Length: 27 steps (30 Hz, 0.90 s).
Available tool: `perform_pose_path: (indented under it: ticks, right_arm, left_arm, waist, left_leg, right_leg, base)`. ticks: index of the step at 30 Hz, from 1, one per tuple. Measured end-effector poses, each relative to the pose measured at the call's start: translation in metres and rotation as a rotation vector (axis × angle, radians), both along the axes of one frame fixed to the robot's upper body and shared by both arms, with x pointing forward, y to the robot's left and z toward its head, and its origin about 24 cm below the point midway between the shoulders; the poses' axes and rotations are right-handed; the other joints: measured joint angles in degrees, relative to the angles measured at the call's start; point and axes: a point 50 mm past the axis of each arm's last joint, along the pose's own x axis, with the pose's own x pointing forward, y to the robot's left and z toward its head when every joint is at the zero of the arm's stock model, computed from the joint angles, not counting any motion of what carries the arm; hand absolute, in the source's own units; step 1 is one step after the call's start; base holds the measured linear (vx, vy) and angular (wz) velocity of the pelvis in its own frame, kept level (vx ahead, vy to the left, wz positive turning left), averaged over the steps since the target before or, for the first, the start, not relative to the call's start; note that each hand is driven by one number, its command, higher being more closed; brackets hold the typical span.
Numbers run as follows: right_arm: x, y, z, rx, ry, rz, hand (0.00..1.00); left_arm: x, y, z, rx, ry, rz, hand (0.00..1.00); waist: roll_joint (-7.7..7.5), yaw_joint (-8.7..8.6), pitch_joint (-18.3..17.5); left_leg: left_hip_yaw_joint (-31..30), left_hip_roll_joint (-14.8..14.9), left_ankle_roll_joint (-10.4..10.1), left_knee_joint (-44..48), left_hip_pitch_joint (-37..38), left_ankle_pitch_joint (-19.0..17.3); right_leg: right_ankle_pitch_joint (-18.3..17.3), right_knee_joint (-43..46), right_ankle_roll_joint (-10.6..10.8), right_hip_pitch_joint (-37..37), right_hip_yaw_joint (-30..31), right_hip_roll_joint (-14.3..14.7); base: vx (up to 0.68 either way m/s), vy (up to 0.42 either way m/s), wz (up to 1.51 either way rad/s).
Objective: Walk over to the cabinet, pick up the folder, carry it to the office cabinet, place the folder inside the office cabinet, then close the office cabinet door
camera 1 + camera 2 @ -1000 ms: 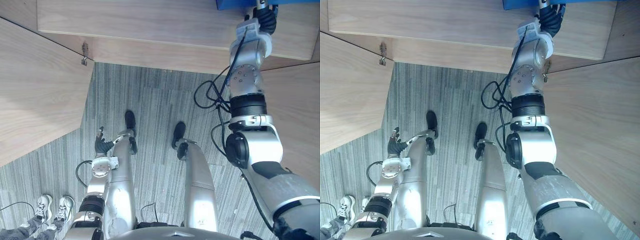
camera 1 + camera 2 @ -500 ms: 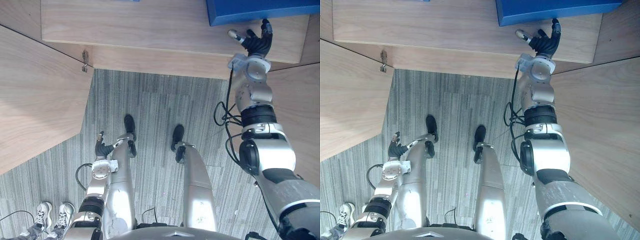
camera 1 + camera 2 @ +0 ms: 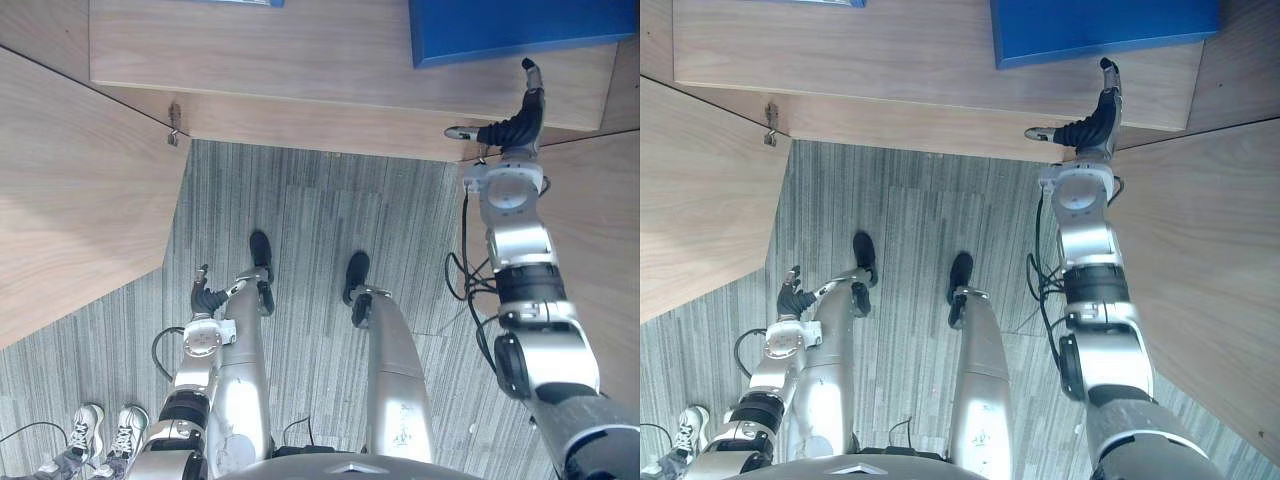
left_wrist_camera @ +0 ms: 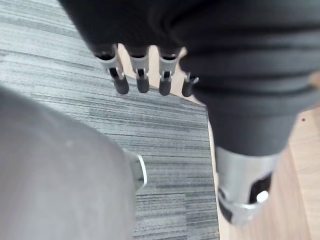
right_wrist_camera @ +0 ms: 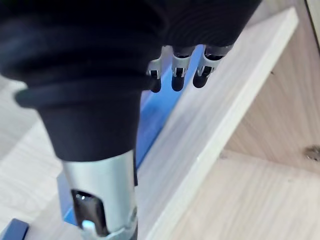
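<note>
A blue folder point(image 3: 510, 30) lies flat on the wooden shelf point(image 3: 300, 50) of the office cabinet, at its right end. My right hand point(image 3: 512, 122) is just in front of the shelf's edge, below the folder and apart from it, open and empty with straight fingers. In the right wrist view its fingers point(image 5: 177, 75) point at the folder point(image 5: 155, 110) on the shelf board point(image 5: 220, 125). My left hand point(image 3: 205, 297) hangs low by my side, open and holding nothing; its fingers point(image 4: 142, 75) are relaxed above the grey carpet.
The cabinet's left door point(image 3: 70, 200) stands open with a metal hinge point(image 3: 174, 120) at its corner. The right door point(image 3: 600, 230) stands open beside my right arm. A person's white shoes point(image 3: 100, 440) are on the carpet at the lower left.
My right hand has drawn back from the folder, off the shelf and towards me, leaving the folder lying there. The camera shifted slightly. The left hand stayed put.
</note>
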Motion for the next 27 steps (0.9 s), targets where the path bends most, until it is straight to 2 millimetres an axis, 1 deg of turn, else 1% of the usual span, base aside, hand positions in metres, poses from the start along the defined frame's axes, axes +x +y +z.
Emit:
perform_pose_path:
  ticks: [1,3,5,6,8,11,15,17,19,21,25,27]
  right_arm:
    - [-0.006,0.003,0.001,-0.014,-0.033,-0.002,1.00]
    - [-0.015,0.010,0.002,-0.029,-0.085,-0.005,1.00]
    - [-0.022,0.022,0.000,-0.041,-0.134,0.006,1.00]
    - [-0.023,0.026,-0.001,-0.048,-0.140,0.018,1.00]
    - [-0.024,0.041,-0.006,-0.106,-0.147,0.048,1.00]
    - [-0.026,0.059,-0.005,-0.181,-0.175,0.102,1.00]
    - [-0.026,0.067,-0.004,-0.227,-0.188,0.128,1.00]
    - [-0.025,0.073,-0.001,-0.256,-0.197,0.151,1.00]
    - [-0.021,0.081,0.005,-0.310,-0.207,0.184,1.00]
    - [-0.014,0.085,0.011,-0.357,-0.201,0.178,1.00]
    - [-0.004,0.083,0.019,-0.429,-0.179,0.170,1.00]
    - [-0.002,0.080,0.027,-0.470,-0.181,0.158,1.00]
  left_arm:
    - [0.000,-0.001,0.000,0.011,0.001,-0.007,0.00]
    - [0.000,-0.002,0.001,0.021,-0.001,-0.017,0.00]
    - [-0.001,-0.005,0.003,0.041,-0.016,-0.037,0.00]
    - [-0.002,-0.006,0.003,0.046,-0.018,-0.043,0.00]
    - [-0.003,-0.006,0.002,0.057,-0.015,-0.049,0.00]
    - [-0.004,-0.005,0.003,0.065,-0.019,-0.052,0.00]
    - [-0.003,-0.006,0.007,0.067,-0.043,-0.053,0.00]
    - [-0.002,-0.005,0.009,0.068,-0.055,-0.051,0.00]
    - [-0.002,-0.005,0.009,0.068,-0.062,-0.051,0.00]
    - [-0.001,-0.004,0.012,0.069,-0.077,-0.049,0.00]
    - [0.002,-0.004,0.024,0.076,-0.133,-0.053,0.00]
    - [-0.004,-0.004,0.032,0.082,-0.177,-0.059,0.00]
  waist:
    - [0.00,-0.04,0.0]
    - [0.00,-0.11,0.0]
    - [0.00,-0.24,0.0]
    - [0.00,-0.21,0.0]
    - [0.00,-0.04,0.0]
    - [-0.02,0.28,0.0]
    - [-0.04,0.87,0.0]
    - [-0.04,0.91,0.0]
    - [-0.08,0.89,0.0]
    - [-0.12,0.94,0.1]
    - [-0.66,1.51,0.4]
    - [-0.77,1.58,0.4]
  left_leg:
    - [0.1,0.0,0.0,-0.1,0.1,0.0]
    - [0.1,0.0,0.0,-0.1,0.3,0.0]
    - [0.4,0.1,0.0,-0.2,0.4,-0.1]
    - [0.5,0.1,0.0,-0.2,0.4,-0.1]
    - [1.0,0.2,0.0,-0.4,0.7,-0.2]
    - [1.4,0.2,0.1,-0.5,0.9,-0.4]
    - [1.5,0.1,0.1,-0.4,0.7,-0.6]
    - [1.4,-0.1,0.2,-0.2,0.1,-0.6]
    - [1.0,-0.1,0.2,0.4,-1.2,-0.6]
    - [0.3,-0.1,0.2,1.5,-2.5,-0.6]
    - [-0.3,-0.3,0.1,3.4,-4.8,-0.8]
    - [-0.5,-0.3,0.1,4.9,-6.7,-1.2]
  right_leg:
    - [0.0,0.0,0.0,0.0,0.1,0.0]
    - [0.0,0.0,0.0,0.0,0.2,0.0]
    - [0.0,0.1,0.0,-0.1,0.3,0.0]
    - [0.0,0.1,0.0,-0.1,0.4,0.0]
    - [-0.1,0.3,0.1,-0.2,0.6,0.0]
    - [-0.1,0.5,0.2,-0.6,1.2,-0.1]
    - [-0.2,0.5,0.3,-0.7,1.2,-0.2]
    - [-0.4,0.9,0.5,-1.3,1.1,-0.5]
    - [-0.4,1.7,0.5,-2.3,0.8,-0.6]
    - [-0.5,2.5,0.4,-3.3,0.3,-0.7]
    - [-1.9,5.6,0.0,-5.7,0.0,-1.4]
    - [-2.8,7.4,0.0,-7.5,-0.1,-1.6]
  base:
    - [0.00,0.000,0.00]
    - [0.00,0.000,0.00]
    - [0.00,0.000,0.00]
    - [0.00,0.000,0.00]
    - [0.01,-0.013,-0.06]
    - [0.01,-0.015,-0.07]
    - [0.02,-0.002,0.00]
    - [0.02,0.001,0.02]
    - [0.03,0.001,0.05]
    - [0.03,-0.005,0.06]
    - [0.00,-0.027,0.10]
    - [-0.04,-0.042,0.06]
